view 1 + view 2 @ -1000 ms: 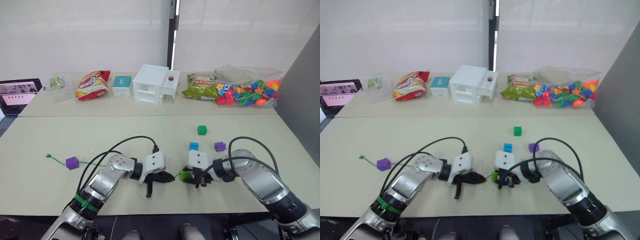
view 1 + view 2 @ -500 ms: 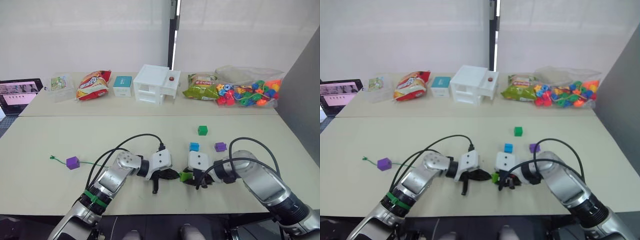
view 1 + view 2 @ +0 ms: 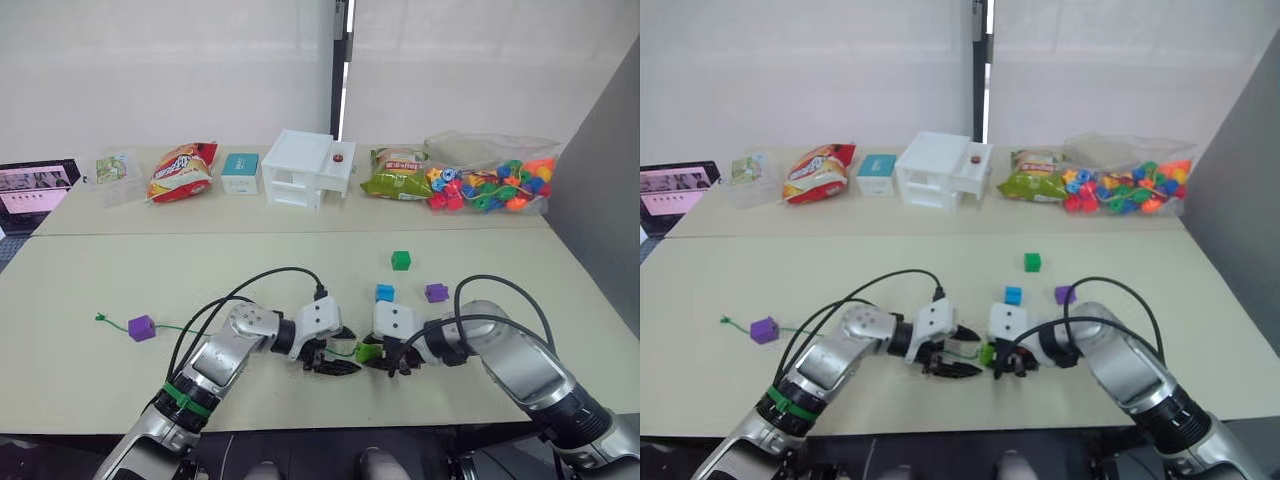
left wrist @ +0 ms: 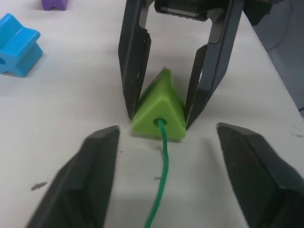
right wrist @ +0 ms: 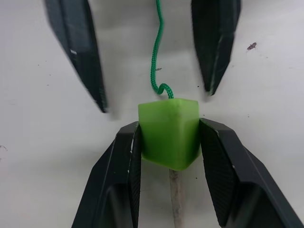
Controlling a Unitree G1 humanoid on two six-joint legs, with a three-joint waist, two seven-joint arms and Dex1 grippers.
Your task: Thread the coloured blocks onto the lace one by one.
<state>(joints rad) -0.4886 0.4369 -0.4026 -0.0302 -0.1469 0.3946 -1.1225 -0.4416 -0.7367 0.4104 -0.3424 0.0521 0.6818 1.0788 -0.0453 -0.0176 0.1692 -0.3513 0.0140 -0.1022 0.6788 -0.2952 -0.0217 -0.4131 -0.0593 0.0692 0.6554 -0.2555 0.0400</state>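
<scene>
Our right gripper (image 5: 168, 142) clamps the light, slick lime-green wedge (image 4: 160, 108) at table centre, left gripper (image 4: 164, 142) spread open at its nine o'clock; the lace (image 4: 163, 156) is limp, so we'd pinch its stiff tip (image 5: 175, 199).

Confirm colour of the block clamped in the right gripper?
Lime green: the wedge block, with the green lace through its hole. Clearest in the left wrist view.

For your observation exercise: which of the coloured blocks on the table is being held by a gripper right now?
The lime-green wedge. The right gripper clamps it with the lace entering its hole, while the blue, dark green and two purple blocks lie free.
</scene>
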